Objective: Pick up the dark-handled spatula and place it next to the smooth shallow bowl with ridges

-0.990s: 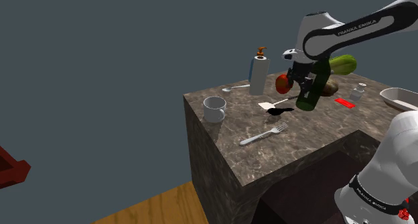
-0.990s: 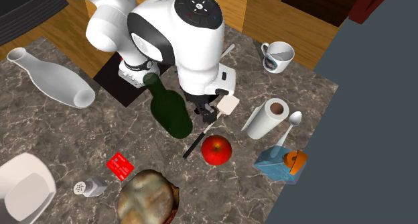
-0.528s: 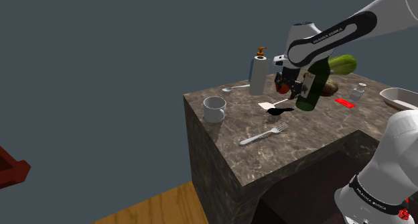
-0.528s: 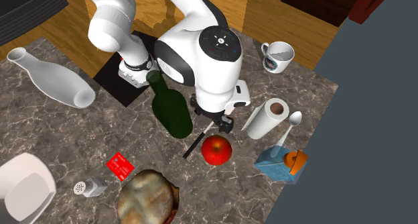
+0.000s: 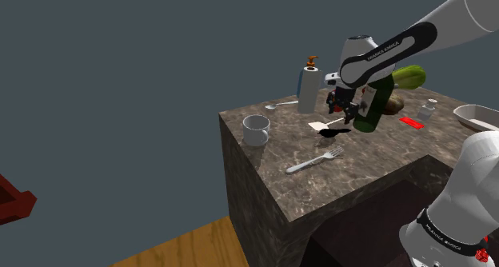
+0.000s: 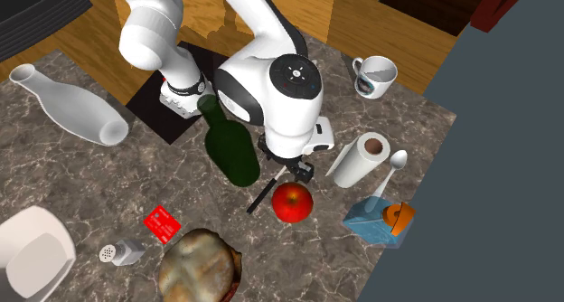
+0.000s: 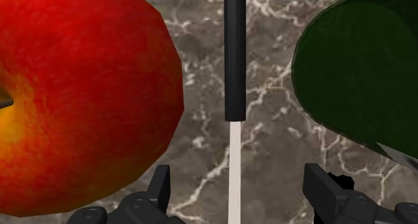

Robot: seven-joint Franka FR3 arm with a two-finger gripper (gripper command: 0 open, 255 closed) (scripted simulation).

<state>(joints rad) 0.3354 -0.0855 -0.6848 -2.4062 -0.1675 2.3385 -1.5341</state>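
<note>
The spatula lies flat on the marble counter, its pale blade (image 5: 320,126) toward the mug and its dark handle (image 6: 261,197) running between a red apple (image 6: 292,202) and a green bottle (image 6: 231,149). My gripper (image 5: 341,108) hangs low over it, open. In the wrist view the black handle (image 7: 235,55) and pale shaft run straight between the two fingers (image 7: 161,186), neither touching it; the apple (image 7: 80,95) and the bottle (image 7: 362,68) crowd either side. A white shallow bowl (image 5: 478,117) sits at the counter's far end (image 6: 32,255).
A white mug (image 5: 256,129) and a fork (image 5: 314,160) lie near the counter's front corner. A paper towel roll (image 6: 361,158), a spoon (image 6: 395,167) and a blue carton (image 6: 378,221) stand beyond the apple. A red card (image 6: 164,223), a shaker (image 6: 122,251) and an upright white vase (image 6: 77,108) lie nearby.
My gripper has moved toward the shoulder view's left and sunk lower, settling over the spatula handle between apple and bottle. Its fingers stay apart. Nothing on the counter has moved.
</note>
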